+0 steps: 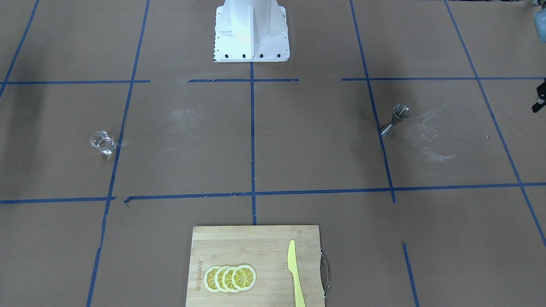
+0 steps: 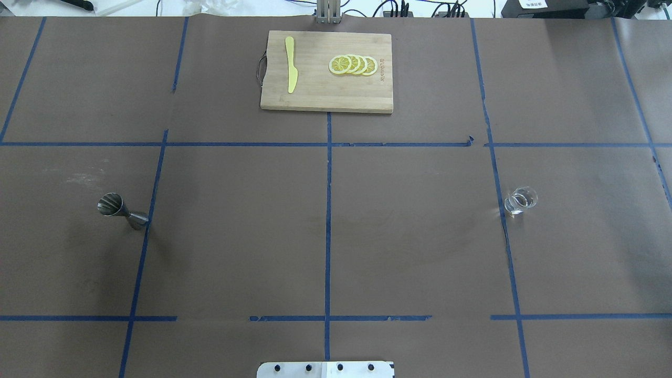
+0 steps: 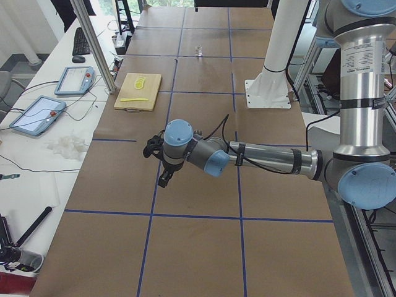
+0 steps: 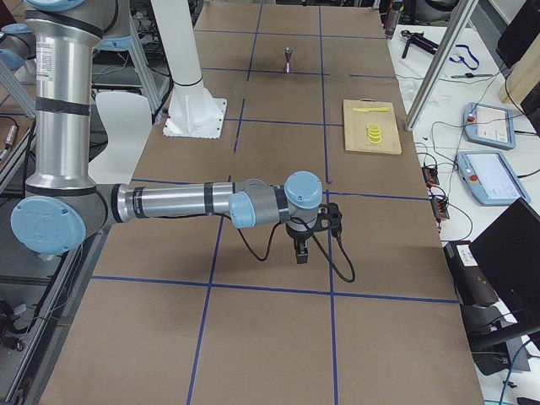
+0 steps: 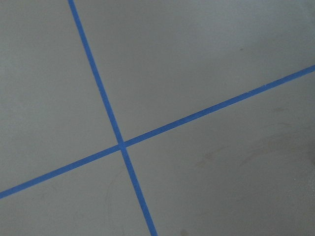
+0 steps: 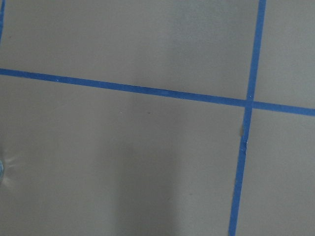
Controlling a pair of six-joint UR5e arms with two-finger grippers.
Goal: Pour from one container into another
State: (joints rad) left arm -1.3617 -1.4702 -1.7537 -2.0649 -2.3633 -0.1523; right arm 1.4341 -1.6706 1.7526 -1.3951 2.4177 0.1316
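Note:
The small clear glass (image 1: 102,143) stands upright on the brown table, on the robot's right side (image 2: 520,202). The steel jigger (image 1: 396,120) stands upright on the robot's left side (image 2: 121,210), beside a blue tape line. Both stand alone with nothing touching them. My left gripper (image 3: 162,179) hangs over the table's left end, away from the jigger. My right gripper (image 4: 299,253) hangs over the right end, near the glass. I cannot tell whether either is open or shut. Both wrist views show only paper and blue tape, but for the glass's edge in the right one.
A wooden cutting board (image 2: 315,94) lies at the far middle edge with lemon slices (image 2: 353,64) and a yellow knife (image 2: 291,64) on it. The white robot base (image 1: 251,32) stands at the near middle. Blue tape lines divide the table into squares.

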